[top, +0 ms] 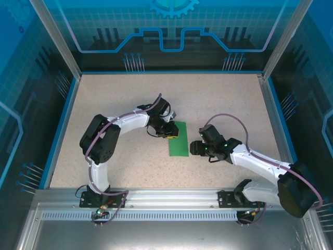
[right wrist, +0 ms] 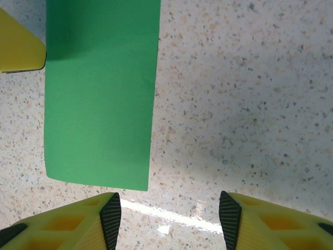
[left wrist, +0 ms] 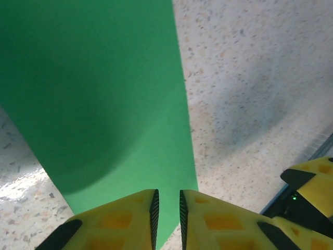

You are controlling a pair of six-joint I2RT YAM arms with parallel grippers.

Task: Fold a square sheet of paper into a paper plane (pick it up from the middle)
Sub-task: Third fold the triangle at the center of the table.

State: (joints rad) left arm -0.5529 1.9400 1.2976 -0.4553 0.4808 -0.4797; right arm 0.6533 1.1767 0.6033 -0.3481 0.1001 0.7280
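This is looking like a robotics lab cell: aluminium posts (top: 54, 36) are rising from the corners of the speckled counter (top: 208, 99), blue gear-and-circuit panels (top: 171, 26) are walling it in, and two arms (top: 104, 140) are sitting bolted to a metal rail (top: 166, 195) along the counter's near edge.

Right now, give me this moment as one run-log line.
left gripper: nearly shut over green paper edge, grip unconfirmed | right gripper: open, beside paper, over table | paper: narrow rectangle, not yet a plane
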